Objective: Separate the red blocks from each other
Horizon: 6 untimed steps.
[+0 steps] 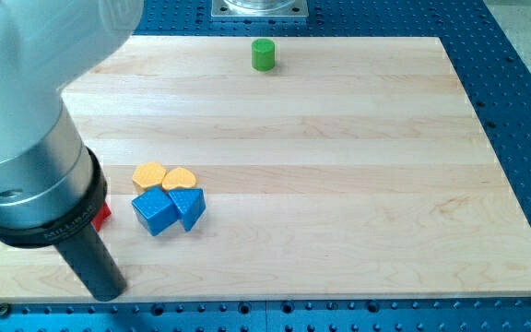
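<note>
Only a sliver of one red block (pixel 103 215) shows, at the view's left, mostly hidden behind the arm's grey body; its shape cannot be made out. No second red block shows; it may be hidden by the arm. The dark rod runs down to my tip (pixel 107 293) near the board's bottom left edge, below and slightly right of the red sliver, apart from it.
A yellow hexagonal block and a yellow heart-shaped block (pixel 149 174) (pixel 179 178) lie side by side right of the arm. Two blue blocks, a cube (pixel 155 211) and a wedge-like one (pixel 190 204), touch just below them. A green cylinder (pixel 263 54) stands near the top edge. The wooden board (pixel 339 184) lies on a blue perforated table.
</note>
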Motion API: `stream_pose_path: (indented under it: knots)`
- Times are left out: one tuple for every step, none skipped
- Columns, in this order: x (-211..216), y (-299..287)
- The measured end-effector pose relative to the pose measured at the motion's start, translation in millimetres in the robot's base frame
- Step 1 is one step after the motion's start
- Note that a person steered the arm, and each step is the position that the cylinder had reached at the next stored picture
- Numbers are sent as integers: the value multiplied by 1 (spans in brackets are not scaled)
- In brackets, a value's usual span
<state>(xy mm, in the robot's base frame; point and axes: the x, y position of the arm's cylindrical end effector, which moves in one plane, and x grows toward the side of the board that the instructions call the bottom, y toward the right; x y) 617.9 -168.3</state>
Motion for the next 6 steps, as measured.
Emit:
stream_pose_path:
  knots:
    - [0,-41]
    - [-3,-31]
    - [-32,-60]
    - [-46,-70]
    - [-107,-66]
    - [-87,-61]
